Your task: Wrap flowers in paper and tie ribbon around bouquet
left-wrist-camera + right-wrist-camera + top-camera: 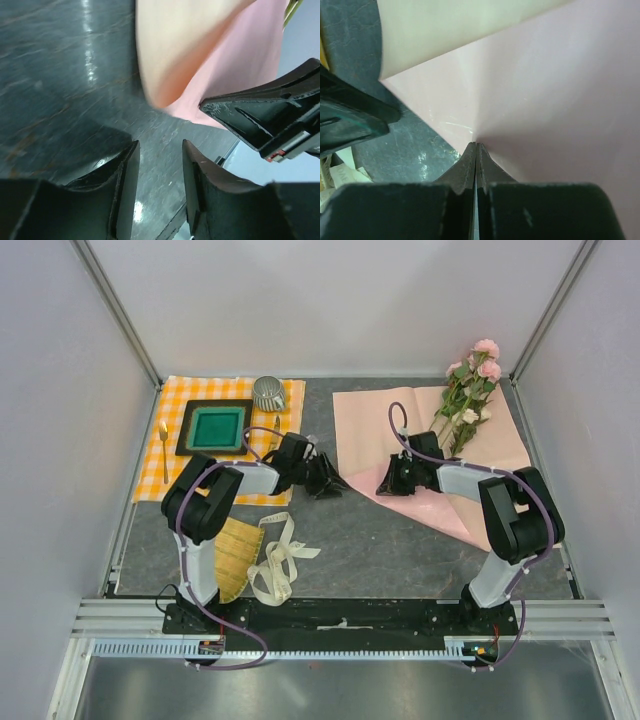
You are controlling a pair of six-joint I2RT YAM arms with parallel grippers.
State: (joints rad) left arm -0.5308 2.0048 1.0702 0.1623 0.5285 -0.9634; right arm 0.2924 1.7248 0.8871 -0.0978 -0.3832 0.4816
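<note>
Paper (pixel 365 425) pinched by right fingers (pixel 466 167), left fingers (pixel 125 175) released beside it, checked cloth (pixel 175 395) and tray (pixel 215 405) near.

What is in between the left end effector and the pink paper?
Nothing visible. The left end effector stands open right beside the paper's lifted edge, with only bare table between them. The right end effector pinches that paper off to one side.

The left gripper (pixel 161 147) has its two dark fingers apart with nothing between them, low over the dark grey marbled tabletop (pixel 60 75). Just ahead, the pink paper (pixel 210 50) has one edge curled up off the surface. The black right gripper (pixel 216 108) meets the paper's near edge.
</note>
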